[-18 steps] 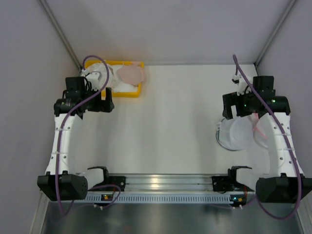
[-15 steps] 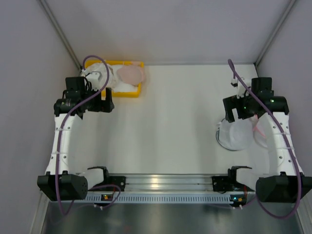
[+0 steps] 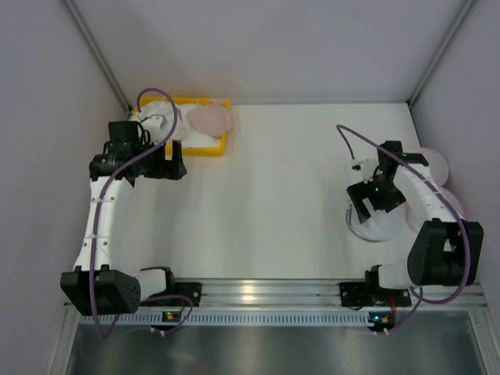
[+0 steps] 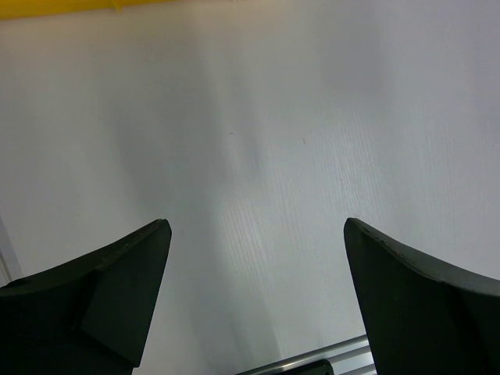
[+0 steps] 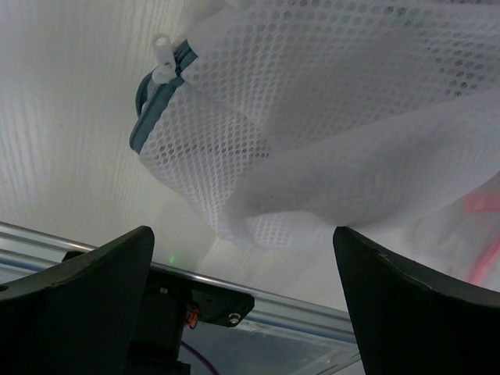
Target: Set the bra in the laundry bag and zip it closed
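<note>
A shiny metal rail (image 3: 266, 293) runs along the near edge of the white table (image 3: 273, 180). A little way in, on the right side, the laundry bag (image 5: 312, 117) lies on the table. It is white net with a dark zip edge (image 5: 152, 109). The right gripper (image 5: 243, 230) hangs just over the bag. Its jaws are wide apart and hold nothing. Past the bag, by the right wall, two more round net bags with pink edges (image 3: 433, 160) show.

On the left side, the left gripper (image 4: 256, 223) hangs over bare table. Its jaws are wide apart too, with nothing between them. Just past it sits a yellow tray (image 3: 223, 144) in the far left corner. The pale pink bra (image 3: 209, 119) lies in the tray, next to some white clothes (image 3: 195, 137). The bra is well apart from the laundry bag.
</note>
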